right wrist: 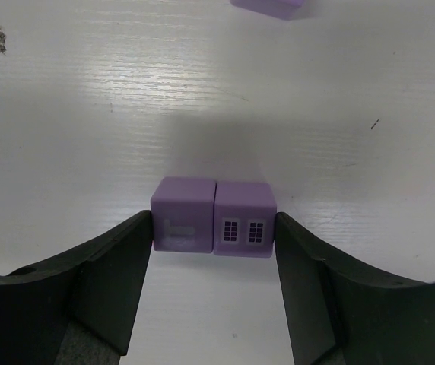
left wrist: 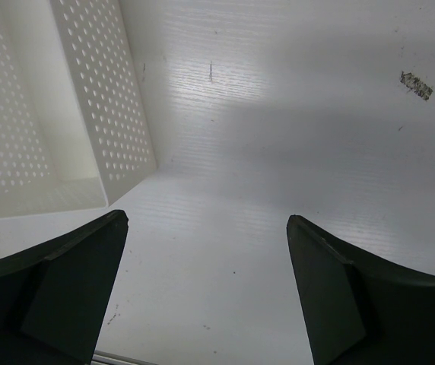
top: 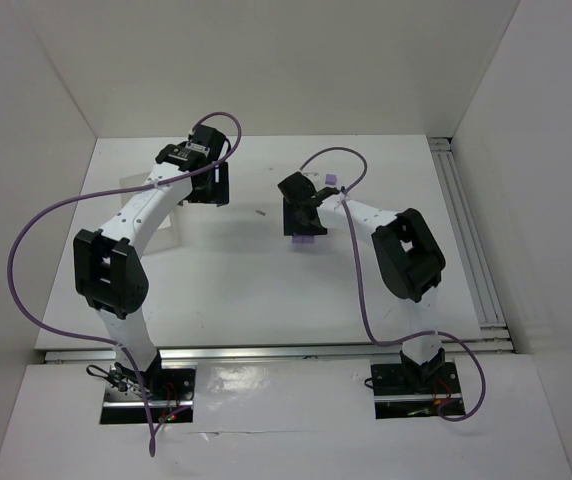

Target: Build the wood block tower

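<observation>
White counter, white walls round it. R pincer: jaws at mid width, pressed on outer faces of block pair, i.e. plain purple block + window-print purple block, side by side, touching, both flat on counter, right of centre. Judged step: squaring/gripping base course of wood block tower; nothing stacked yet. Recommend: keep squeeze even & low on both faces so pair doesn't hinge at seam; check fronts flush; any lift straight up, slow. L pincer: wide, empty, hovering just beside white tray, well apart from blocks. Count: purple blocks 3 (third purple block further out, apart); dark blue block 0 seen; tray 1; pincers 2.
</observation>
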### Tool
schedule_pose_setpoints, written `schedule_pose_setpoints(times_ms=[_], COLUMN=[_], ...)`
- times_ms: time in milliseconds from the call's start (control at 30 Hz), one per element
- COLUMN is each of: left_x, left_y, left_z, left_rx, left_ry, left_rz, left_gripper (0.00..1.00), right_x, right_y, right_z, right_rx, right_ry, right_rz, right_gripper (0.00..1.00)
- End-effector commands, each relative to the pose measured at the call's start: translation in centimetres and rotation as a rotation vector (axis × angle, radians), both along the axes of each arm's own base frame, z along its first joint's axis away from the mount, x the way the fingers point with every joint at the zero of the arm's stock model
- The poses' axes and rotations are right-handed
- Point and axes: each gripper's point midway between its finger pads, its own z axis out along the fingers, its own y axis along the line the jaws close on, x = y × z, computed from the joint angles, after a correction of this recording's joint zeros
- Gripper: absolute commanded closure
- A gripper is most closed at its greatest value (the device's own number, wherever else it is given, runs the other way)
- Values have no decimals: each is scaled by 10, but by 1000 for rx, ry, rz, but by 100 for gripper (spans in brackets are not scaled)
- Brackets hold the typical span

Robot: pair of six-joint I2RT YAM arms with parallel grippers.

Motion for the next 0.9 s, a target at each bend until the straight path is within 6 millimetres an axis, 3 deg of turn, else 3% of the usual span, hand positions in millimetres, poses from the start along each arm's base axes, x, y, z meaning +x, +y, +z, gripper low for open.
schedule_pose_setpoints(times_ms=[0, 167, 433, 633, 667, 733, 867], left_x=[2, 1, 0, 0, 0, 0, 1], left_y=[1, 2, 4, 4, 4, 4, 6], left_z=[2, -1, 3, 3, 3, 3, 4], left_rx=[17, 24, 29, 29, 29, 29, 38], left_ry=[-4, 6, -5, -5, -5, -5, -8], left_rz=[4, -3, 1, 1, 1, 1, 6], left_gripper=[1, 1, 1, 1, 1, 1, 1], right_x=[-3, -4, 1, 31, 40, 47, 78], right_y=[2, 3, 8, 9, 13, 9, -5], right_z=[-2, -6, 4, 44, 59, 60, 80], right_rx=[-21, -20, -14, -63, -52, -92, -63], right_ry=[19, 32, 20, -83, -123, -133, -193], right_rz=[-15, -11, 13, 20, 9, -2, -66], right_gripper=[29, 19, 1, 1, 1, 1, 1])
